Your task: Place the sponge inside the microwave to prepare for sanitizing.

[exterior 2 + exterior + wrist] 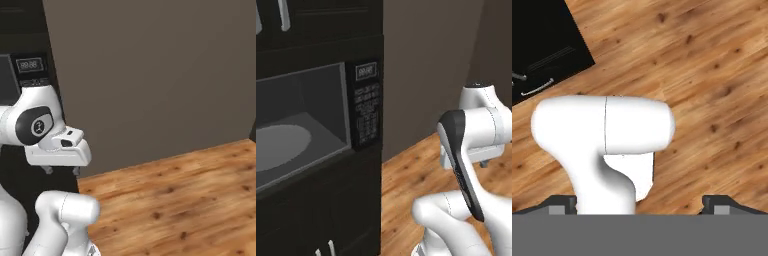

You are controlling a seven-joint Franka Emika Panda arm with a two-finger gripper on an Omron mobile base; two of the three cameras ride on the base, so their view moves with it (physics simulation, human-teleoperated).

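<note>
Left base view, left to right: the large built-in black microwave [316, 120] fills the 9 o'clock side, door open, grey cavity exposed, with the round pale turntable [278, 145] lying flat on the cavity floor. Nothing rests on the turntable. Just right of the cavity, the black button keypad with small display [367, 102] stands upright. Below it, dark cabinet fronts with small silver handles [326, 248] at 6 o'clock. Further right, brown plain wall [426, 60], then wood plank floor [406, 190]. The white arm rises at 4 o'clock, well apart from the microwave.

Right base view: the keypad display sits at 10 o'clock, and the hand [62, 170] hangs at 8 o'clock beside the black cabinet, pointing down at the floor.

Hand view: dark cabinet corner at 11 o'clock, my white arm in the middle, wood floor around it, two dark fingertips [562, 204] far apart at 7 and 5 o'clock. The hand is spread wide, holding nothing.
</note>
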